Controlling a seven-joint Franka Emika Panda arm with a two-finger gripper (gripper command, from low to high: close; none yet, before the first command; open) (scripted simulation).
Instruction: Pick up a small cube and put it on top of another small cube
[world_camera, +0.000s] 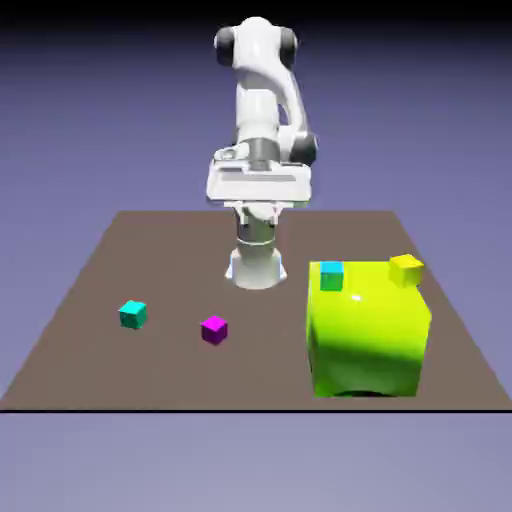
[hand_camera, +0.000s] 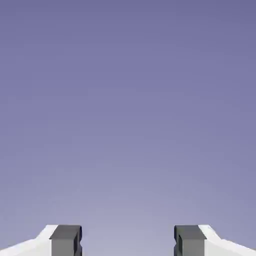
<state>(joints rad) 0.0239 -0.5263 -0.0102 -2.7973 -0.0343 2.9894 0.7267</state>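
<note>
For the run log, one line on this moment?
gripper: open, empty | magenta-purple cube: on brown table, ungrasped | sky-blue-topped cube: nothing on top | stack: not made

Bright green block (world_camera: 366, 335) glares softly (edges slightly blurred), backdrop (world_camera: 256, 462) dimming upward.

open space left of lime-green block (world_camera: 365, 335), yellow cube (world_camera: 406, 271) high

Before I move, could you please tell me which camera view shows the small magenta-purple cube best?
The exterior view: it shows the small, solid magenta-purple cube whole and unobstructed on the brown tabletop. The hand view shows nothing of it, only blue-violet backdrop beyond the open end effector.
</note>
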